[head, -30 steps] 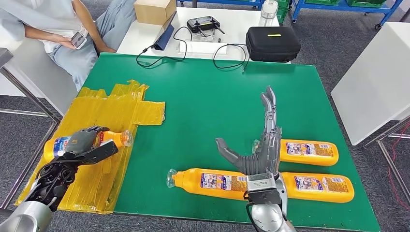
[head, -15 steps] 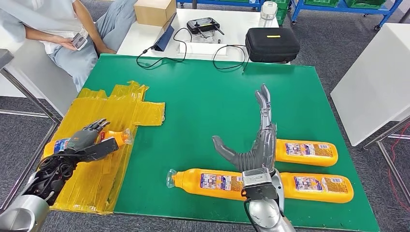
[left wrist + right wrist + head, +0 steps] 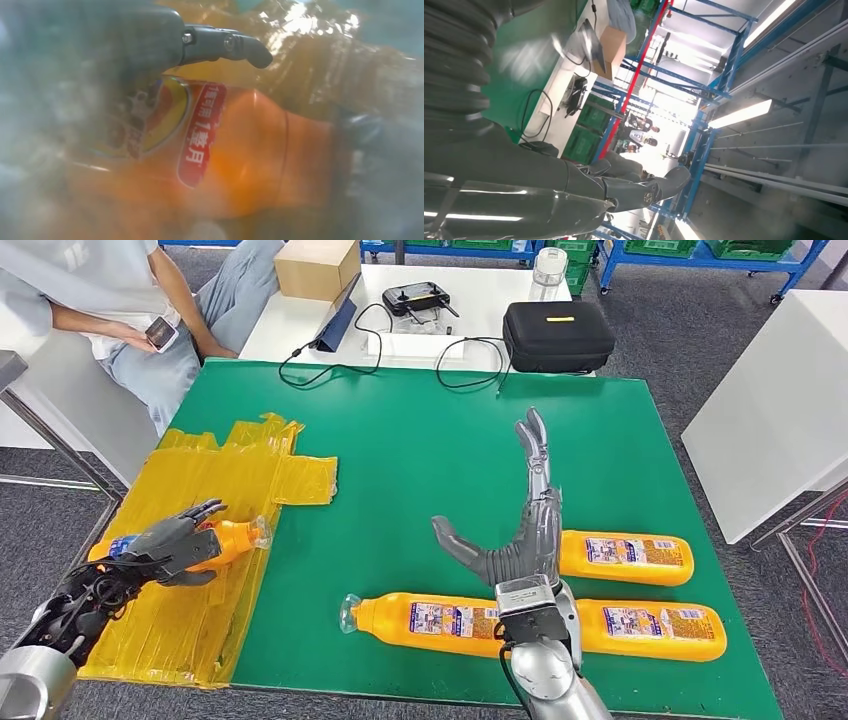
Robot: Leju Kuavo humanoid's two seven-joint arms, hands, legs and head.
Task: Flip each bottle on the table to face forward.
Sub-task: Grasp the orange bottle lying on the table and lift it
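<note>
An orange bottle (image 3: 232,537) lies on its side on the yellow tape patch (image 3: 230,470) at the table's left edge, cap toward the middle. My left hand (image 3: 165,545) rests over its body with the fingers spread apart; the left wrist view shows one finger (image 3: 225,44) lifted off the bottle's (image 3: 240,155) red and yellow label. My right hand (image 3: 525,540) stands open and flat, fingers stretched toward the far side, above three more orange bottles: one (image 3: 430,618) with its cap pointing left, one (image 3: 655,628) behind my wrist, one (image 3: 625,556) beside the palm.
The green table (image 3: 420,440) has free room in its middle and far half. Beyond it a white table holds a black case (image 3: 557,335), a controller (image 3: 418,297), cables and a cardboard box (image 3: 318,265). A person (image 3: 100,280) sits at the far left.
My left hand has shifted and turned a little at the left bottle, still open. The right hand has drifted slightly left, still open.
</note>
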